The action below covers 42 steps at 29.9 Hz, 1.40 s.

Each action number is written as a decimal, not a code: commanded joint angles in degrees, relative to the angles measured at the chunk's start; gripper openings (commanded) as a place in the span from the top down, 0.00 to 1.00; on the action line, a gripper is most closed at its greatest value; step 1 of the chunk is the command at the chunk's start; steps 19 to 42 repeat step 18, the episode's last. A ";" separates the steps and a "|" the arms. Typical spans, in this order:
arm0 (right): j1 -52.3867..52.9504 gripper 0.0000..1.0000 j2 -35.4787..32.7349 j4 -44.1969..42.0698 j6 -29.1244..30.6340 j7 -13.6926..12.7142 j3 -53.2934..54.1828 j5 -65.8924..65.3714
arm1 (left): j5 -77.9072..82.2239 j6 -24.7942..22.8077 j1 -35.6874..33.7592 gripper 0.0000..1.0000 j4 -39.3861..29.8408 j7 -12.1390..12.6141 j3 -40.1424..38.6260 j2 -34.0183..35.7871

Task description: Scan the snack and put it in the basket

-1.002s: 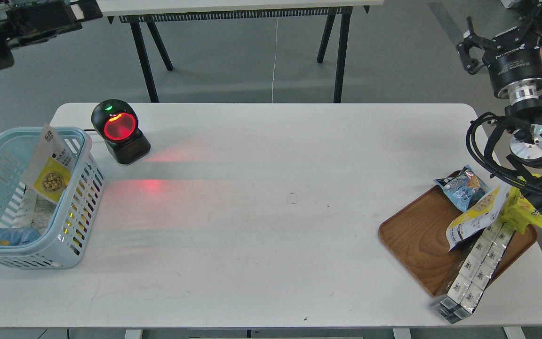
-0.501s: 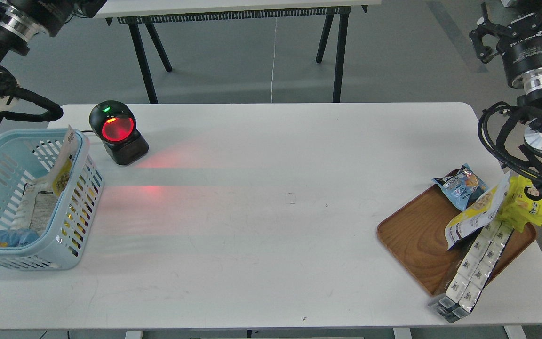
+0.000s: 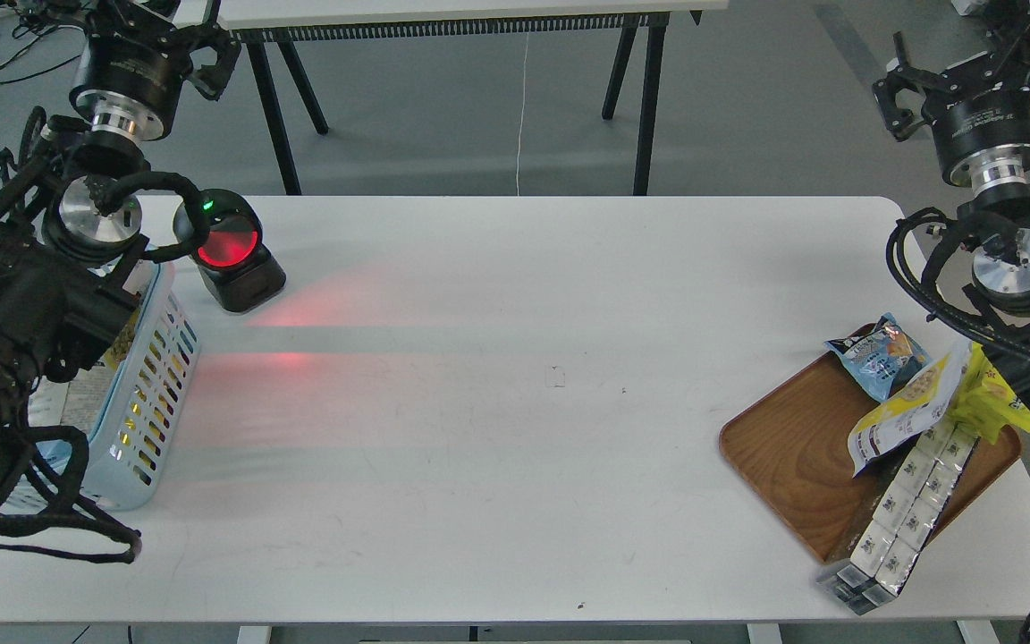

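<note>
The light-blue basket (image 3: 154,394) stands at the table's left edge, and my left arm covers most of it. The snack, a yellow pouch (image 3: 124,338), lies inside against the basket's right wall; only a small strip shows past the arm. My left gripper (image 3: 157,36) is raised high behind the basket, near the far table, open and empty. My right gripper (image 3: 958,76) is raised at the far right, above and behind the wooden tray, open and empty.
A black scanner (image 3: 227,250) with a red glowing window stands right of the basket, casting red light on the table. The brown wooden tray (image 3: 792,447) at the right holds a blue packet (image 3: 880,353), a longer yellow-and-white pouch (image 3: 904,407), a yellow packet (image 3: 996,398) and a boxed stack (image 3: 904,505).
My left arm has swung in over the basket with its gripper raised. The yellow pouch has sunk from leaning on the rim to lying lower inside. The right arm barely moved.
</note>
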 commanded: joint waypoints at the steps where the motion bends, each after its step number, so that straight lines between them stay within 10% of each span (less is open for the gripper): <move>1: -0.06 0.01 0.24 0.22 0.00 -0.08 0.11 -0.02 | -3.26 -0.01 1.96 0.01 0.04 0.02 -0.05 -0.16; 42: 0.64 0.01 0.41 0.92 0.00 -2.89 -0.07 -0.02 | -3.09 -0.01 3.02 0.00 0.74 -0.24 1.01 0.55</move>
